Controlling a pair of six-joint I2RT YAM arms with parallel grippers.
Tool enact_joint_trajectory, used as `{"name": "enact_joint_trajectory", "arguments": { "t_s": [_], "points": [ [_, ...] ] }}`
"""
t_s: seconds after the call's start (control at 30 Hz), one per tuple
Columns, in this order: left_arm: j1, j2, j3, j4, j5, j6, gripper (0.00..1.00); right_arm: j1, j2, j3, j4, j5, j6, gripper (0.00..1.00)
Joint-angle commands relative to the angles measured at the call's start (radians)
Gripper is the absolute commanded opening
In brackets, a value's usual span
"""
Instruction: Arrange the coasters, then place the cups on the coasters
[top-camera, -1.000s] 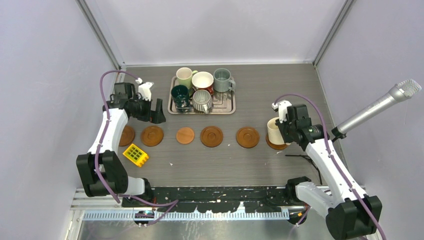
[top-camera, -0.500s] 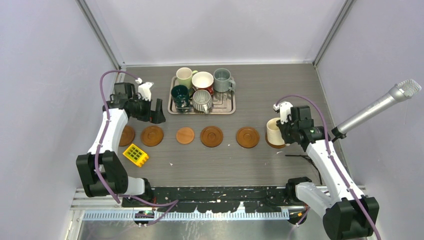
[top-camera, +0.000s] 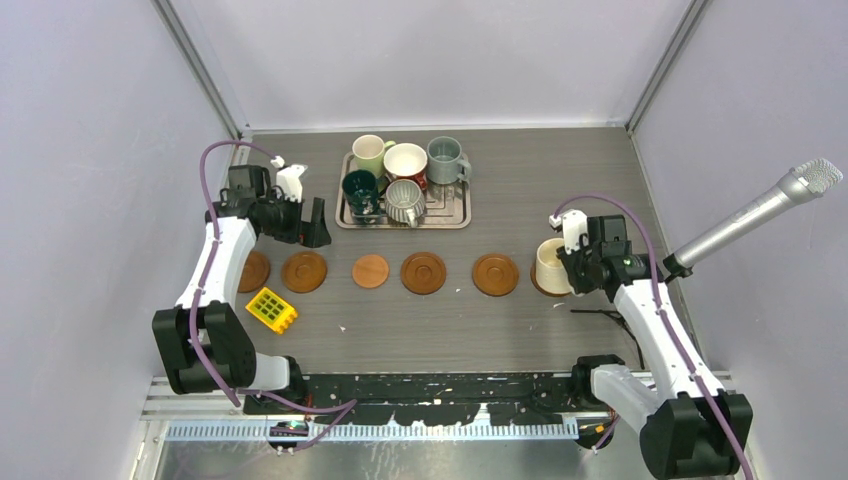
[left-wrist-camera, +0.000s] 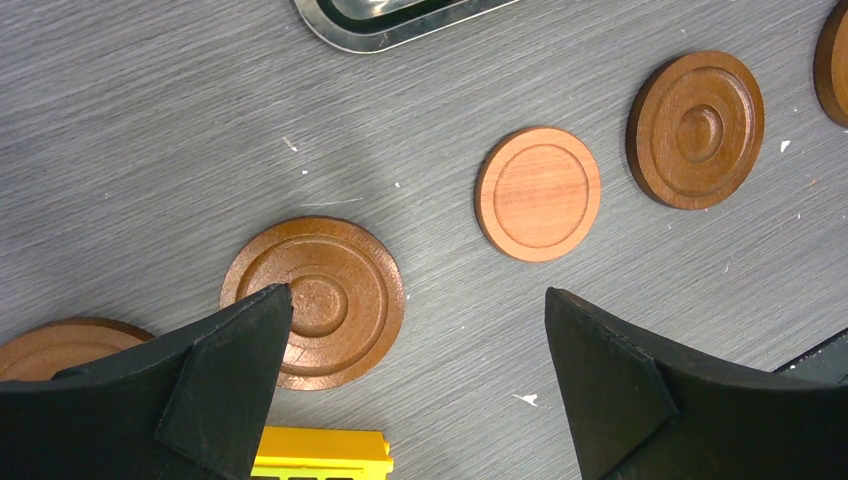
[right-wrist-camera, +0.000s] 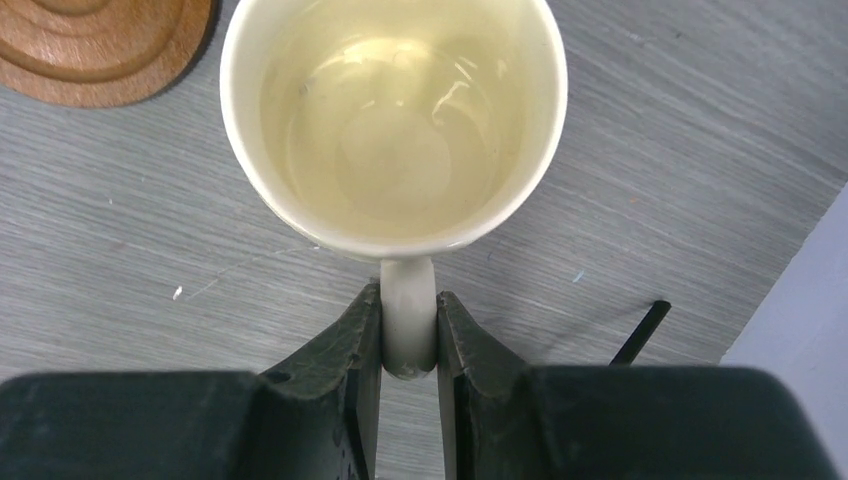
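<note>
The right gripper (right-wrist-camera: 408, 312) is closed almost fully, its two black fingers pinching the handle of the cream ceramic mug (right-wrist-camera: 400, 130) from either side. The mug is held mouth up in the air over the right end of the coaster row on the grey wood-grain tabletop (top-camera: 560, 180). A dark brown edge (top-camera: 538, 287) shows at its near-left foot in the top view. This is probably a sixth coaster, though I cannot tell whether the mug is squarely over it.

Five round brown wooden coasters lie in a line to the mug's left:
- The leftmost coaster (top-camera: 254, 272) is partly hidden by the left arm.
- Next to it is a ringed coaster (top-camera: 304, 271).
- In the middle is a plainer, lighter coaster (top-camera: 371, 271).
- To the right are two more ringed ones (top-camera: 424, 272) (top-camera: 496, 274).

The left gripper (left-wrist-camera: 417, 300) is spread wide with nothing between its fingers. It hovers above the second coaster from the left, just left of the tray.

The rectangular silver metal tray (top-camera: 452, 208) sits far of the row and carries five mugs:
- a pale green mug (top-camera: 369, 153)
- a white mug with red outside (top-camera: 405, 162)
- a grey-blue mug (top-camera: 444, 158)
- a dark green mug (top-camera: 360, 189)
- a grey-white ribbed mug (top-camera: 404, 200)

A small yellow grid block (top-camera: 271, 309) lies near of the left coasters.
</note>
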Motion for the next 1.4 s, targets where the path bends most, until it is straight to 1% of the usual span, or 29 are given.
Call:
{"name": "enact_joint_trajectory", "arguments": {
  "t_s": [0.0, 0.1, 0.4, 0.77, 0.97, 1.2, 1.37],
  "points": [
    [-0.003, -0.035, 0.031, -0.014, -0.002, 0.003, 1.00, -0.020, 0.039, -0.020, -0.029, -0.016, -0.042, 0.27],
    [-0.001, -0.036, 0.032, -0.016, -0.004, 0.004, 1.00, -0.035, 0.047, -0.027, -0.034, -0.016, -0.061, 0.31],
    [-0.002, -0.031, 0.034, -0.015, -0.003, 0.002, 1.00, -0.112, 0.103, -0.005, -0.041, -0.061, -0.100, 0.33],
    [-0.002, -0.028, 0.034, -0.013, -0.013, 0.008, 1.00, -0.120, 0.178, 0.075, -0.043, -0.114, -0.103, 0.28],
    [-0.001, -0.021, 0.037, -0.011, -0.015, 0.011, 1.00, -0.120, 0.227, 0.084, -0.033, -0.110, -0.109, 0.27],
    [-0.002, -0.014, 0.042, -0.014, -0.015, 0.010, 1.00, -0.121, 0.244, 0.038, 0.026, -0.079, -0.127, 0.28],
    [-0.001, -0.014, 0.043, -0.015, -0.013, 0.007, 1.00, -0.123, 0.252, 0.016, 0.059, -0.047, -0.153, 0.33]
  ]
}}
